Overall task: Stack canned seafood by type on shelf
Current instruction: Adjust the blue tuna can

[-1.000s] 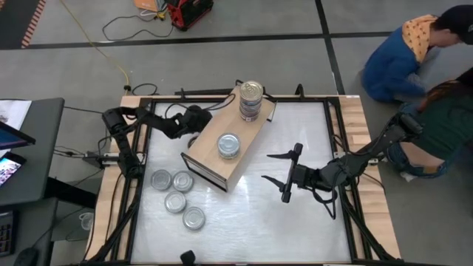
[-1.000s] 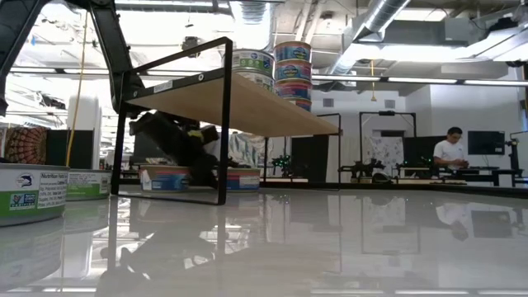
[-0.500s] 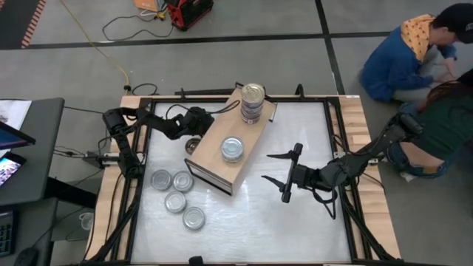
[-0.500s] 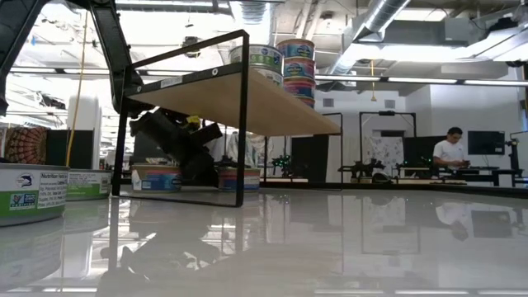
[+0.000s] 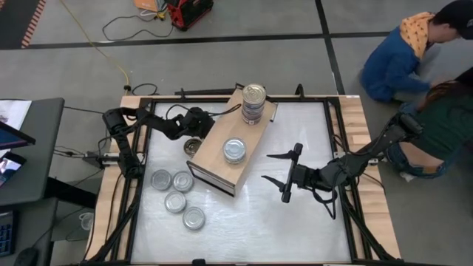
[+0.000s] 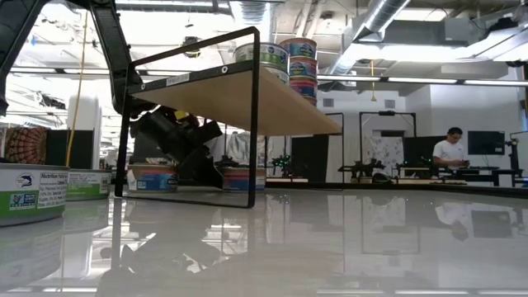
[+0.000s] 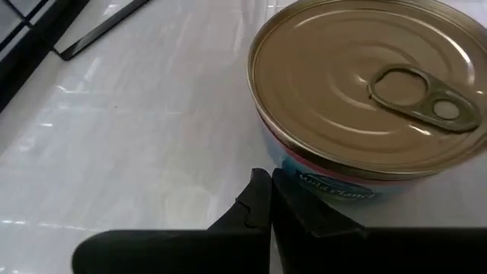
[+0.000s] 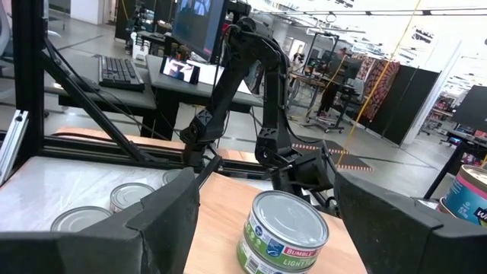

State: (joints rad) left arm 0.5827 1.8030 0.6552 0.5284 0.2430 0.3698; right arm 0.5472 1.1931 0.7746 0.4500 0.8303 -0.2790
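Note:
The shelf (image 5: 222, 159) stands askew in the middle of the table. On its top are a tall stack of tins (image 5: 253, 103) at the far end and a short stack (image 5: 235, 149) near the middle. A gold-lidded tin (image 7: 365, 84) stands on the table by the shelf's left side (image 5: 194, 145). My left gripper (image 7: 268, 199) is shut, with its tips at this tin's wall. Several silver-lidded tins (image 5: 176, 193) stand on the table at the near left. My right gripper (image 5: 284, 176) hangs open above the table, right of the shelf, with nothing between its fingers. My left gripper's shut fingertips (image 7: 259, 190) lie against the lower side wall (image 7: 319, 183) of the gold-lidded tin. They slant down at it from the table's far left. The tin stands flat on the table, lid up. Whether the gripper's side also touches the shelf, I cannot tell.
Under the shelf's top the low view shows two tins (image 6: 153, 177) (image 6: 243, 177) and the dark left arm (image 6: 177, 136). Another tin (image 6: 29, 194) looms at the near left. People crouch beyond the table's far right corner (image 5: 414, 52). Bare tabletop lies at the near right (image 5: 295, 222).
The shelf has slid and swung toward the table's right edge, its near end going farthest, and the tins on top have ridden along. This has uncovered the gold-lidded tin by its left side. My left gripper has rolled at the wrist beside the shelf.

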